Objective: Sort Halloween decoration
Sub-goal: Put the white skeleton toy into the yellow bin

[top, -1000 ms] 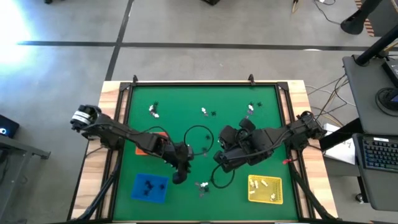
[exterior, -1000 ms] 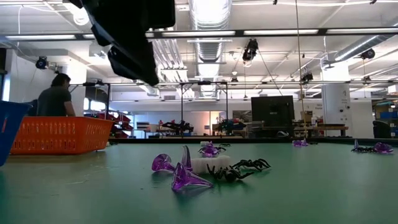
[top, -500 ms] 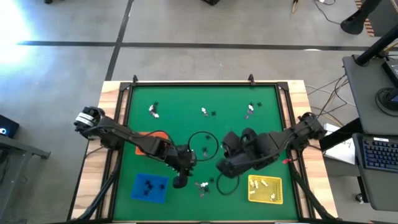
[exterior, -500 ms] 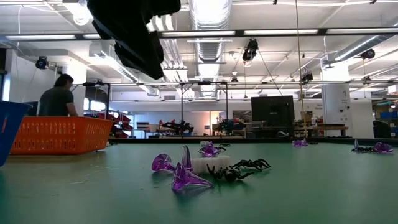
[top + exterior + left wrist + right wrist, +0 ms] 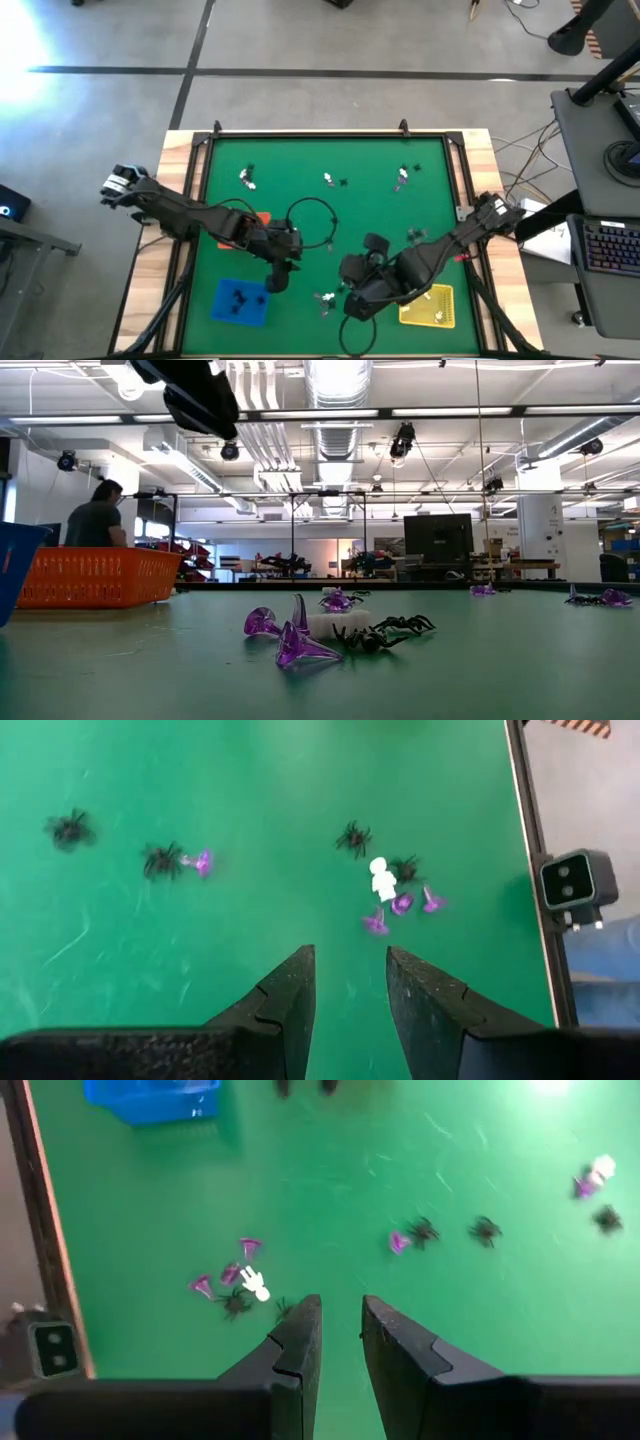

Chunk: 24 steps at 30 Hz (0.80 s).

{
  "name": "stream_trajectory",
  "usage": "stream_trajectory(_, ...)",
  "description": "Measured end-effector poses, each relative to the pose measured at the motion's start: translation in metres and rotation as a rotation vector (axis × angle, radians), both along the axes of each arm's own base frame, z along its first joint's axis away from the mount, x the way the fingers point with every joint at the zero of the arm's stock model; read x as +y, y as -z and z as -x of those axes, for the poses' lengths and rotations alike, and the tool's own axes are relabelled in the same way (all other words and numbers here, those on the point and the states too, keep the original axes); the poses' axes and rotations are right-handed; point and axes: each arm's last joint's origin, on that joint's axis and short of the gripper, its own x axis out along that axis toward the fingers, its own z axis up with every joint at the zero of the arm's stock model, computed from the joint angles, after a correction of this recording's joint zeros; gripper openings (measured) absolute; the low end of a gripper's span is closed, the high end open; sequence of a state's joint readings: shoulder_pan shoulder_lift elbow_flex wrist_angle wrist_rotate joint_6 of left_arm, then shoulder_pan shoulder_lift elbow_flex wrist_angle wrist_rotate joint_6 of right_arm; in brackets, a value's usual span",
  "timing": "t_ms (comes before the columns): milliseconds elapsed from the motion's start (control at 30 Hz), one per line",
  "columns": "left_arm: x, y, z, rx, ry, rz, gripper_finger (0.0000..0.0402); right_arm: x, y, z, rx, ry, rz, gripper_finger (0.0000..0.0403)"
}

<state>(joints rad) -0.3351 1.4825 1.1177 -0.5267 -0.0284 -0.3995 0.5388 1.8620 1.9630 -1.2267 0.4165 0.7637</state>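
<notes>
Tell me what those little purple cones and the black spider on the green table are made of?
The purple cones look like translucent glossy plastic: light shines through them. The black spider seems moulded plastic with a slight sheen. The green table surface looks matte, perhaps a mat; hard to tell.

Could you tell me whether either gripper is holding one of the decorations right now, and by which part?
Nothing is held. The left gripper and the right gripper both hang above the green mat with bare gaps between their fingers.

Tiny black spiders [image 5: 353,837], purple bits [image 5: 300,645] and a white figure [image 5: 381,879] are scattered flat on the green mat [image 5: 300,170].
</notes>
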Motion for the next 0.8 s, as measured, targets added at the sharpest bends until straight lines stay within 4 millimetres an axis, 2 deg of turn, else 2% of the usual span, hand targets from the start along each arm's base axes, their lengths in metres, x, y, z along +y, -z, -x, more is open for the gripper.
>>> stream_trajectory(233, 0.007, -0.015, 0.021, 0.023, -0.033, -0.055, 0.0107, 0.006, 0.039, -0.018, -0.062, -0.136, 0.031, 0.0068)
stream_trajectory(467, 0.011, -0.027, 0.031, -0.013, -0.049, -0.063, 0.0107, -0.003, 0.072, -0.021, -0.032, -0.104, 0.041, 0.0068)
stream_trajectory(800, 0.018, -0.047, 0.048, -0.077, -0.081, -0.068, 0.0107, -0.004, 0.119, -0.027, -0.121, -0.108, -0.152, 0.0068)
